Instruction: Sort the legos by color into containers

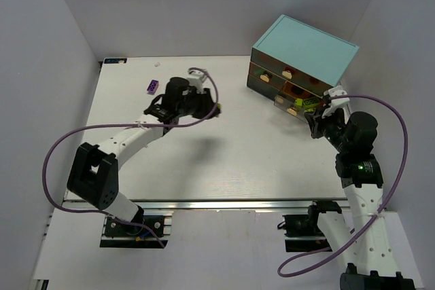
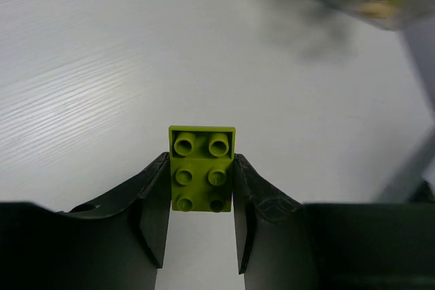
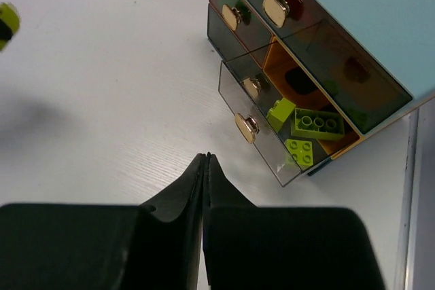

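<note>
White wood-grain bench [image 1: 224, 168], plain pale walls [image 1: 204, 5]. The left tool [image 2: 201, 162] clamps a lime brick [image 2: 202, 142]; the right tool [image 3: 206, 159] is fully closed and empty, near the cabinet [image 1: 306, 49] at the far right corner.

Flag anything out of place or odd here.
One purple brick lies alone, far to the left of the cabinet, not yet sorted. A lower drawer stands pulled out, holding lime bricks; that suits the sorting. Nothing looks spilled or damaged.
</note>
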Available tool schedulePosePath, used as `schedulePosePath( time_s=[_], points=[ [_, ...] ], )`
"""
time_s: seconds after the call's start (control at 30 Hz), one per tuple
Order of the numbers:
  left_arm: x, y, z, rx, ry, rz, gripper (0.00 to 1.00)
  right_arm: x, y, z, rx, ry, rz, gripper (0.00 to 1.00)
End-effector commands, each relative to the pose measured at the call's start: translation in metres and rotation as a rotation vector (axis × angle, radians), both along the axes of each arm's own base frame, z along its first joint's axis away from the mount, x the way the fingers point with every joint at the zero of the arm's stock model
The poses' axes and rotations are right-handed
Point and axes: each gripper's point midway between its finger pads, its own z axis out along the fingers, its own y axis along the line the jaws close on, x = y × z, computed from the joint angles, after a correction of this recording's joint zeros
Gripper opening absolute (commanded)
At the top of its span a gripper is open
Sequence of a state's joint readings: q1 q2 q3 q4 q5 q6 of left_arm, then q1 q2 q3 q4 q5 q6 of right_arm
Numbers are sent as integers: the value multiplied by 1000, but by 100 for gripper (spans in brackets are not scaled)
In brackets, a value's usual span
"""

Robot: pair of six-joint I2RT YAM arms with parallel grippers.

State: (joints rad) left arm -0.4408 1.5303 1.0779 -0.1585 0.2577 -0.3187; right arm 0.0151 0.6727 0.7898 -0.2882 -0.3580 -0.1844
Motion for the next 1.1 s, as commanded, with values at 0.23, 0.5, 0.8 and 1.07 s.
schedulePosePath(
  time_s=[0.23,0.5,0.8,1.07],
  points=[
    [-22,-204,110,-470,-116,-371,9,0,-11,27,120,-72,-123,0],
    [10,-290,133,-598,-222,-271,7,2,-26,25,119,-92,-193,0],
    [50,-337,120,-621,-302,-163,9,2,-31,27,112,-108,-222,0],
    [67,-342,98,-584,-288,-107,48,2,-31,25,108,-104,-223,0]
  ],
)
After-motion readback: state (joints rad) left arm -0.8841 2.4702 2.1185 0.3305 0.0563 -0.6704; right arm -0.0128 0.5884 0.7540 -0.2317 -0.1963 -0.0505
